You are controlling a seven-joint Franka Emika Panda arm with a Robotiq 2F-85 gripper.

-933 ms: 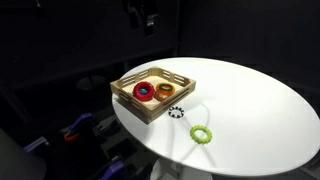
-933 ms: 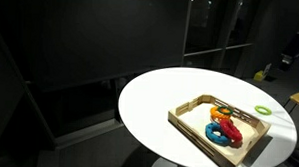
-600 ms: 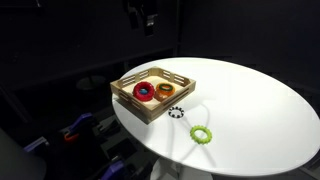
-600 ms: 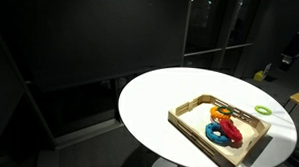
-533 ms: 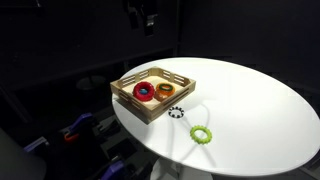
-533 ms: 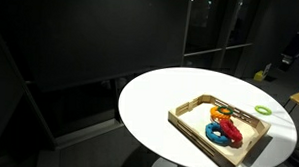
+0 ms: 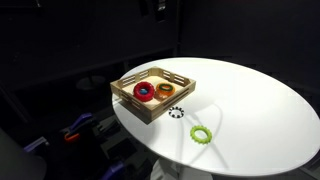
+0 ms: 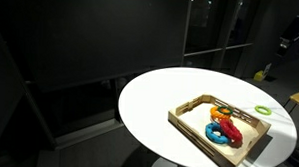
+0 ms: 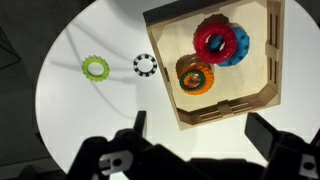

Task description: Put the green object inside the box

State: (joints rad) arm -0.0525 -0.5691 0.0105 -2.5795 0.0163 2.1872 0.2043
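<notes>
The green object [image 7: 201, 135], a small light-green bumpy ring, lies on the white table apart from the box; it also shows in an exterior view [image 8: 263, 109] and the wrist view [image 9: 95, 68]. The box [image 7: 160, 108], a shallow light-wood tray, holds a red ring, a blue ring partly under it and an orange ring [image 9: 195, 73]; its slatted wall shows in the wrist view [image 9: 225, 108] and in an exterior view [image 8: 196, 128]. My gripper [image 9: 200, 130] is open and empty, high above the table near the box's edge. In an exterior view it is only partly seen at the top [image 7: 158, 6].
A black-and-white toothed ring [image 9: 145, 65] lies on the table between the green ring and the box, also seen in an exterior view [image 7: 176, 112]. The round white table [image 7: 250, 100] has dark surroundings beyond its edge.
The gripper has risen and shifted sideways in the exterior views, now nearly out of the top of one. The rings and the box have not moved.
</notes>
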